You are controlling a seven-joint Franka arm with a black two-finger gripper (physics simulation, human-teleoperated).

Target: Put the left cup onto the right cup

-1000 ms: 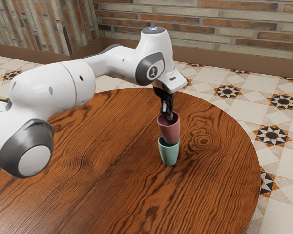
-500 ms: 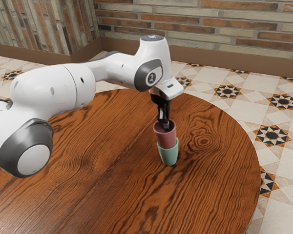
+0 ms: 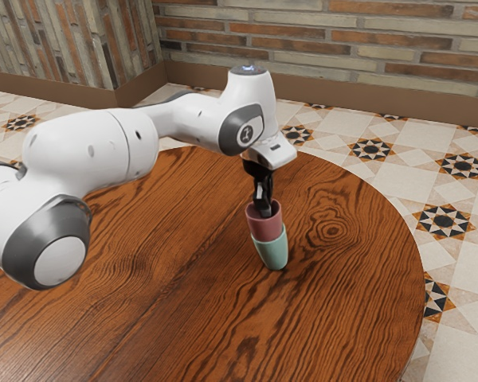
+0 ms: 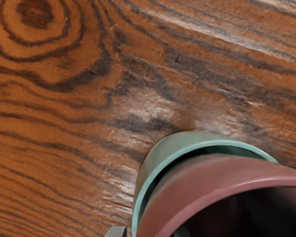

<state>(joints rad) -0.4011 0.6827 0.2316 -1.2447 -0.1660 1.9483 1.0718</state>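
pink cup (image 3: 264, 225) sits nested in the green cup (image 3: 272, 250), gripper (image 3: 262, 208) clamped on its rim; next i'd release and rise straight above.

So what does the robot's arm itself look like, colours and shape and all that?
The arm is made of fat, rounded, glossy white segments with grey joint caps. One grey disc near the wrist carries a small white marking, and a pale blue spot tops that joint. The gripper is black, with two slim fingers.
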